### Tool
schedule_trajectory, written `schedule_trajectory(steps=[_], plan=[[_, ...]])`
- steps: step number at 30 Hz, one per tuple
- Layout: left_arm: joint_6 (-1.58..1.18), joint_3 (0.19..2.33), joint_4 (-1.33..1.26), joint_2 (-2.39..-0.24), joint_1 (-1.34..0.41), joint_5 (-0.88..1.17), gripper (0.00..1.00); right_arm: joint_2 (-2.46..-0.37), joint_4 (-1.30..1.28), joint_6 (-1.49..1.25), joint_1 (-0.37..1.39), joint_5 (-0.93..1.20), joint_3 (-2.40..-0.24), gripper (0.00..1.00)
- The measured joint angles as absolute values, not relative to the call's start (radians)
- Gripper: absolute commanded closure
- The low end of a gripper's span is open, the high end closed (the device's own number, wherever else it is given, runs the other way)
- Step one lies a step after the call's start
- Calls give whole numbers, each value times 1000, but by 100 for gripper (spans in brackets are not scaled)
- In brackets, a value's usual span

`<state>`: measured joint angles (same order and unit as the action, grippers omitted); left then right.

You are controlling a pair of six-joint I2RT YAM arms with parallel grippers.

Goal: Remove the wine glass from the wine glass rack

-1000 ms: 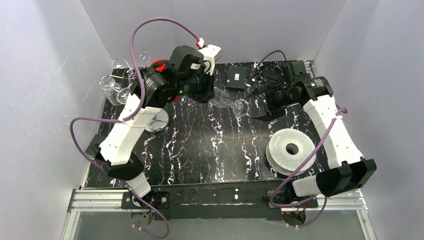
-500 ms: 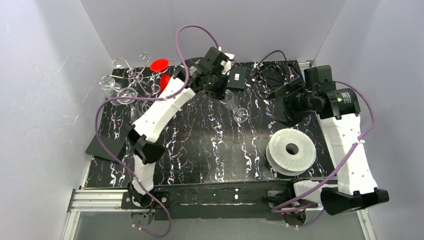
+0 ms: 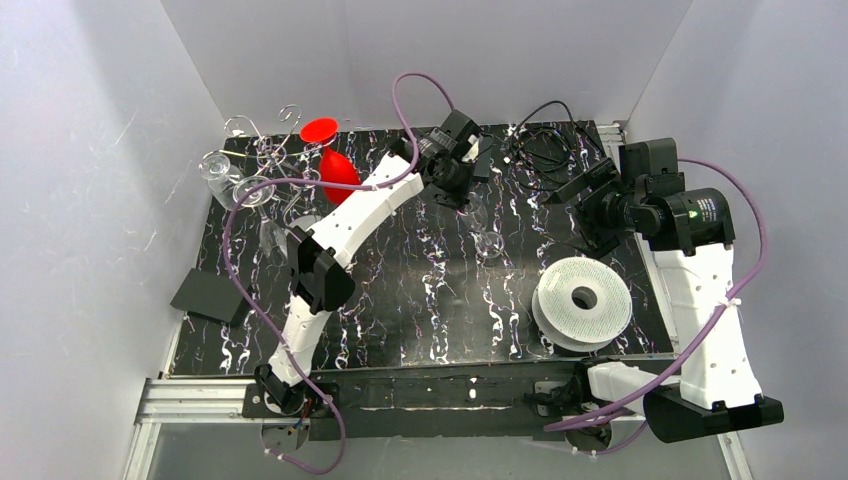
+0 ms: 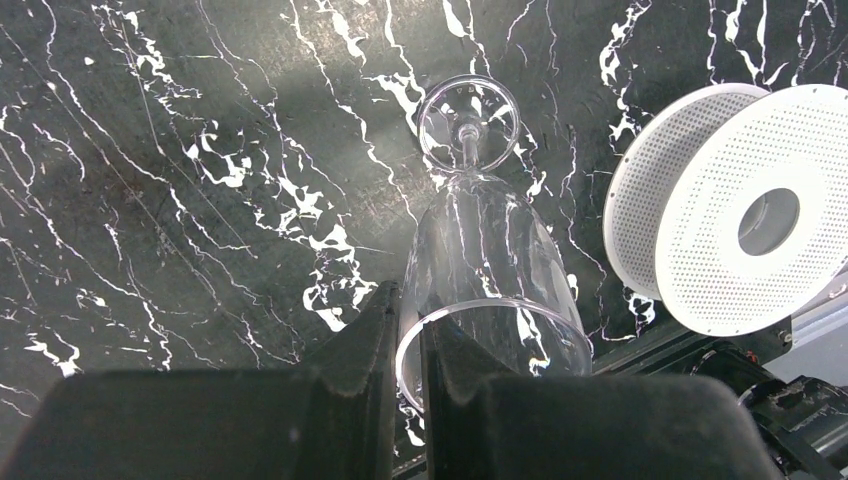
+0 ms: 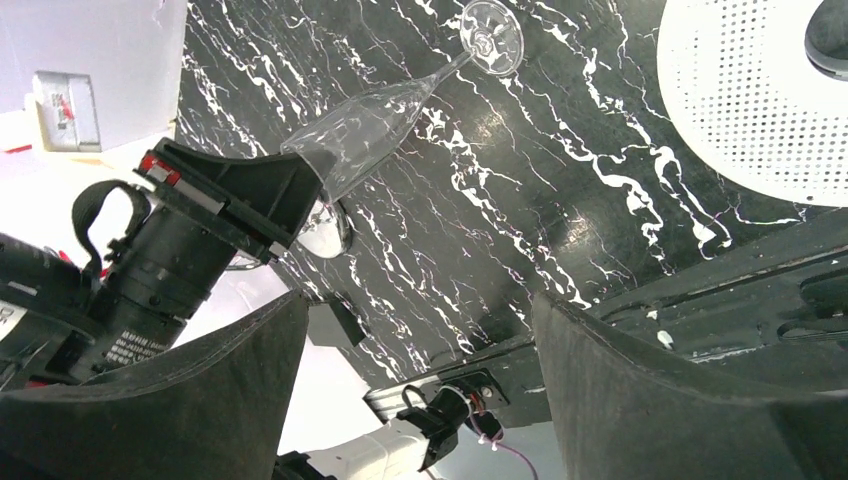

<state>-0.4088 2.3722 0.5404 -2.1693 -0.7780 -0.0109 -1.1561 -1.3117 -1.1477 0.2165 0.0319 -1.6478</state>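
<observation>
My left gripper is shut on the rim of a clear wine glass, one finger inside the bowl and one outside. It holds the glass tilted over the back middle of the table, foot pointing away. In the left wrist view the gripper pinches the rim and the glass hangs below it. The wire wine glass rack stands at the back left, apart from this glass, with other clear glasses on it. My right gripper is open and empty to the right of the glass.
A red glass stands beside the rack. A white ridged spool lies at the front right, also in the left wrist view. Black cables lie at the back. A black box sits at the left edge.
My left arm has swung right, away from the rack, carrying the wine glass to the back middle. My right arm has drawn back to the right.
</observation>
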Motion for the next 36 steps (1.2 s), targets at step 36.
schedule_trajectory(steps=[36], plan=[[-319, 2486, 612, -2264, -791, -22, 100, -1152, -1307, -1114, 211, 30, -1652, 10]])
